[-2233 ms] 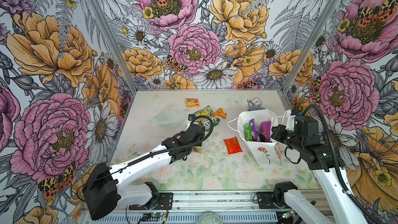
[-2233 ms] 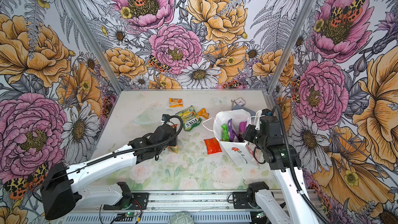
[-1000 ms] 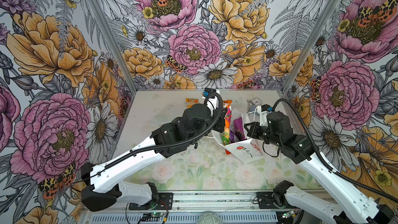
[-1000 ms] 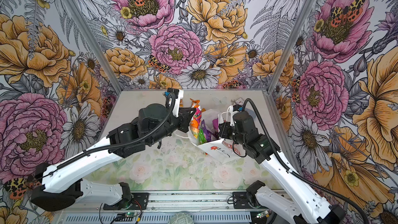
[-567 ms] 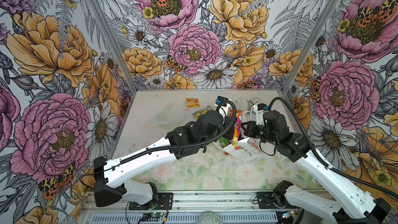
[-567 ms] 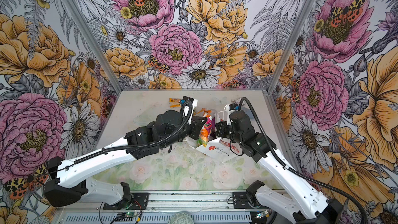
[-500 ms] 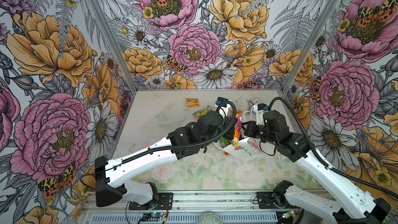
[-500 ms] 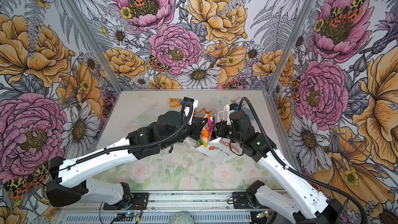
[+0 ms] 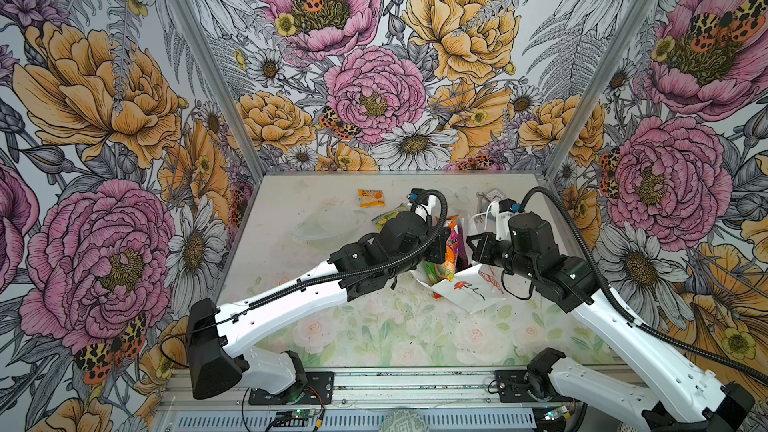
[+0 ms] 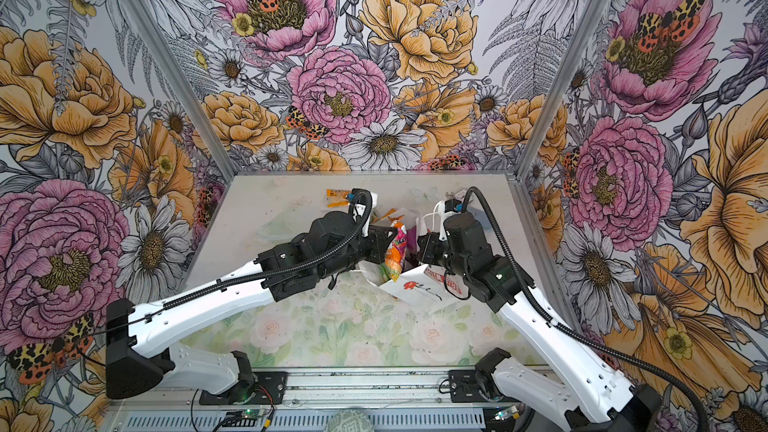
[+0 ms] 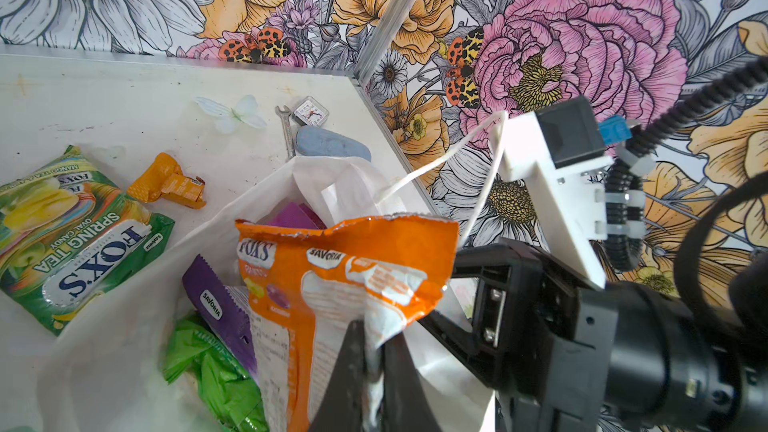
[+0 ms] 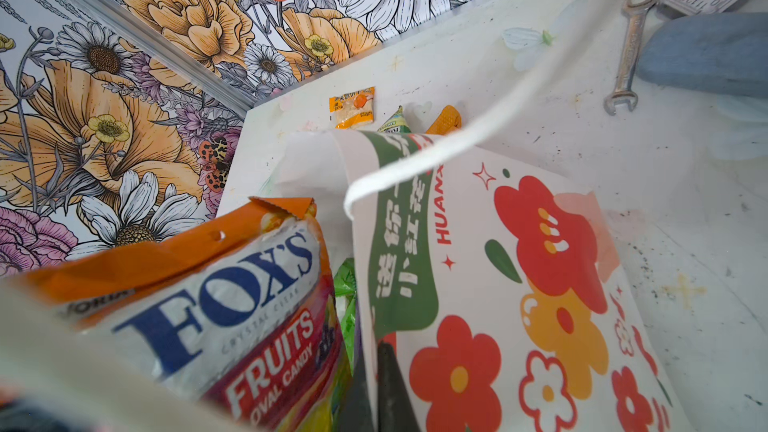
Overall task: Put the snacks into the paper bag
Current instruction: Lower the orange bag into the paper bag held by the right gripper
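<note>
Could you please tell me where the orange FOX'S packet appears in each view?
In a top view: orange FOX'S packet near the centre, upright in the mouth of the paper bag.
In a top view: packet likewise central.
Left wrist: its back, nipped by the left pincer.
Right wrist: its FOX'S FRUITS front, beside the bag's flowered side.
Shared landmark: the paper bag.

Orange packet (image 11: 345, 268) half inside tilted paper bag (image 12: 519, 284)
</note>
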Action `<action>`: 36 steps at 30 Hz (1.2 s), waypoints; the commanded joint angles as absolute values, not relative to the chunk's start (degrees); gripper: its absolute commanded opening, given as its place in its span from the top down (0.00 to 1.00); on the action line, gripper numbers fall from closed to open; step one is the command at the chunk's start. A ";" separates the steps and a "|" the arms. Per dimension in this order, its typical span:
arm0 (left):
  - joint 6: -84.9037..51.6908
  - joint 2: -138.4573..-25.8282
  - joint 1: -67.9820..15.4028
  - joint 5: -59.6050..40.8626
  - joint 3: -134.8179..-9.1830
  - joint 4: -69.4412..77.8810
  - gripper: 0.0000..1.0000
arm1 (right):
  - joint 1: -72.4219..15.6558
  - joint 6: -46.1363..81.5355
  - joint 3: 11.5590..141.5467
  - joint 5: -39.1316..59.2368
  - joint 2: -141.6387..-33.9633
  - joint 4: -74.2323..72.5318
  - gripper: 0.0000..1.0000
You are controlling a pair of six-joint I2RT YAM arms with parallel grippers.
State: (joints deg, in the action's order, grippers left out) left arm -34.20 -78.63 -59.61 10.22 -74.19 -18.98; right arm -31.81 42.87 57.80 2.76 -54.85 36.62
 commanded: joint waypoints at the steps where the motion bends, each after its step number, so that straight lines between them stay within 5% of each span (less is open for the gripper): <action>1: -36.55 -79.50 -58.45 6.23 -73.96 -14.02 1.00 | -31.71 42.97 58.99 2.65 -52.95 30.32 1.00; 23: -42.77 -95.36 -54.20 1.34 -84.78 -23.56 1.00 | -29.20 44.98 57.32 2.63 -51.16 31.12 1.00; 36: -39.72 -106.61 -56.89 7.87 -97.15 -35.51 1.00 | -29.13 43.87 58.65 3.48 -49.52 31.29 1.00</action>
